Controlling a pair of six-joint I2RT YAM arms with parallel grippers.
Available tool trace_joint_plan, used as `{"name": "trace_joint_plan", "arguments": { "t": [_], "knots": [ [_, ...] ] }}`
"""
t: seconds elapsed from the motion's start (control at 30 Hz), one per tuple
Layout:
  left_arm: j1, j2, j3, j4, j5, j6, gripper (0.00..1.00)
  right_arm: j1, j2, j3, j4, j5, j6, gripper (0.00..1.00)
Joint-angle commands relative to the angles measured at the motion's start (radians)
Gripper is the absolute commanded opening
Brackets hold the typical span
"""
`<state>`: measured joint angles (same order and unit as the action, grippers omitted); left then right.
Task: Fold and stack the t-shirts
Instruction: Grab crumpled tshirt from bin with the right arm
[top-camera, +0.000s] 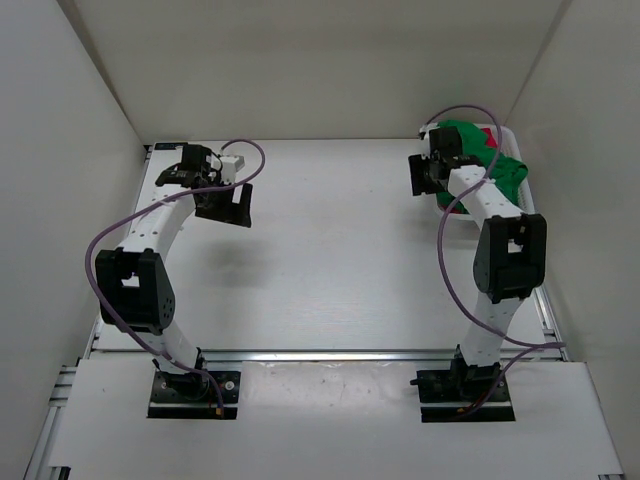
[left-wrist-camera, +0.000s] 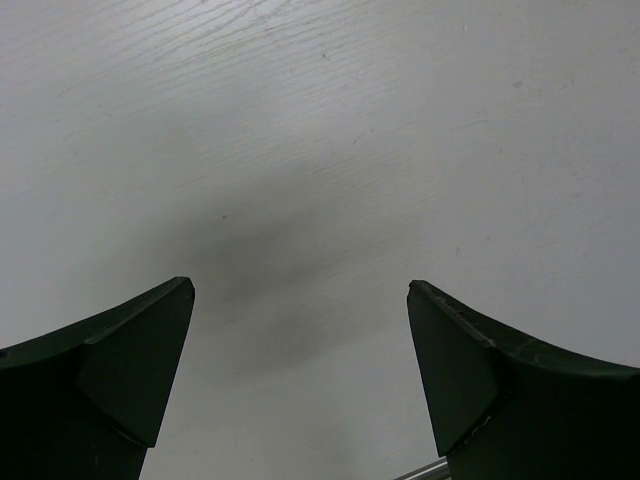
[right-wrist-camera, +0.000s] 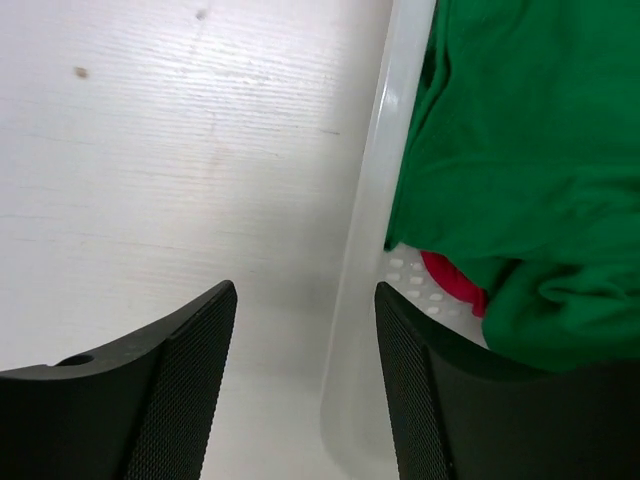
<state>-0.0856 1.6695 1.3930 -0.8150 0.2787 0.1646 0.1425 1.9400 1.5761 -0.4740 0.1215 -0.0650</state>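
The left gripper (left-wrist-camera: 300, 335) stands wide open and holds nothing; its two dark fingers (left-wrist-camera: 110, 375) frame only the bare white table (left-wrist-camera: 400, 120), with a soft shadow below them. The right gripper (right-wrist-camera: 305, 345) is open to a middling gap and holds nothing; the rim of the white basket (right-wrist-camera: 372, 210) runs up between its fingers, close to the right-hand one, which hangs over the inside of the basket; whether a finger touches the rim I cannot tell.

The green shirt (right-wrist-camera: 520, 150) lies crumpled in the basket at the far right of the table, one fold spilling over the right rim; a patch of the red shirt (right-wrist-camera: 455, 282) shows under it, against the dotted basket floor.

The left arm reaches from its near base towards the far left corner, wrist bent so the gripper points right and down; the right arm stretches straight to the far side, its gripper at the basket's left edge; a purple cable loops along each arm.
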Motion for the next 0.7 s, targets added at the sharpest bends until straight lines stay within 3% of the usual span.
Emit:
{"name": "trace_joint_plan", "arguments": {
  "t": [0.0,0.1,0.27,0.47,0.67],
  "knots": [
    [0.006,-0.063,-0.006,0.016,0.037,0.001,0.99,0.029,-0.17,0.018,0.038,0.099,-0.006,0.63],
    [0.007,-0.07,-0.018,0.019,0.037,-0.004,0.99,0.003,-0.219,0.022,0.057,0.254,0.051,0.62],
    [0.015,-0.091,-0.041,0.033,0.036,-0.007,0.99,-0.116,-0.197,0.038,-0.02,0.239,0.198,0.64],
    [0.03,-0.123,-0.104,0.053,0.048,-0.013,0.99,-0.211,-0.125,0.044,-0.06,0.219,0.278,0.8],
    [0.044,-0.134,-0.12,0.06,0.063,-0.019,0.98,-0.238,-0.032,0.073,-0.093,0.17,0.313,0.78]
  ]
}}
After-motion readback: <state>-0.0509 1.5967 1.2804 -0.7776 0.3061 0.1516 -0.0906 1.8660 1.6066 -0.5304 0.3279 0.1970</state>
